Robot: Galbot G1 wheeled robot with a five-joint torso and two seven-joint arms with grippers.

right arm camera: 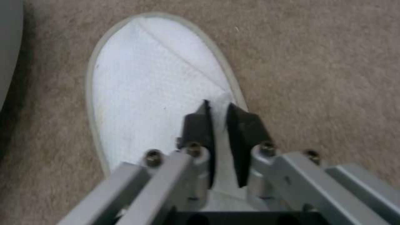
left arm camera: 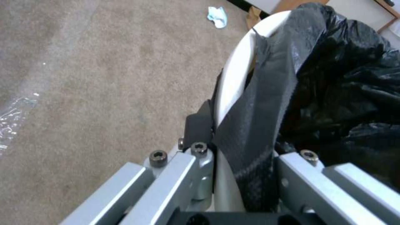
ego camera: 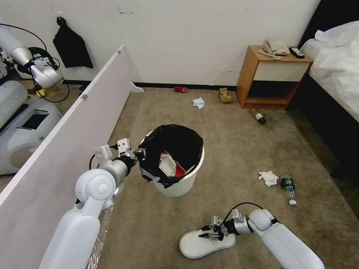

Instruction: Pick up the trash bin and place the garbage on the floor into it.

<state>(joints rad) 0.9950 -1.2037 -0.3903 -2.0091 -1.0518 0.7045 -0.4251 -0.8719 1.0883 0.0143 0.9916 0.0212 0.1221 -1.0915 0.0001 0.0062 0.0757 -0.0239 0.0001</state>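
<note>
The white trash bin point(ego camera: 179, 185) with its black bag stands mid-carpet; a white slipper and a red-white wrapper point(ego camera: 170, 166) lie inside. My left gripper point(ego camera: 141, 153) is shut on its near-left rim; the left wrist view shows the white rim point(left arm camera: 237, 68) and bag point(left arm camera: 333, 78) pinched in that gripper point(left arm camera: 233, 137). Low at the front, my right gripper point(ego camera: 209, 232) is shut on the upper fold of a white slipper point(ego camera: 194, 246) lying on the floor point(ego camera: 232, 149). In the right wrist view, the gripper point(right arm camera: 219, 120) holds the slipper's point(right arm camera: 146, 87) fabric between its dark fingers point(right arm camera: 198, 125).
Loose garbage: red can point(ego camera: 180, 89), tissue point(ego camera: 199, 102), tan paper point(ego camera: 224, 96), bottle point(ego camera: 258, 117), tissue point(ego camera: 268, 178), bottle point(ego camera: 288, 186). A white partition board point(ego camera: 74, 123) runs along the left. A nightstand point(ego camera: 269, 74) and a bed point(ego camera: 336, 63) stand at the back right.
</note>
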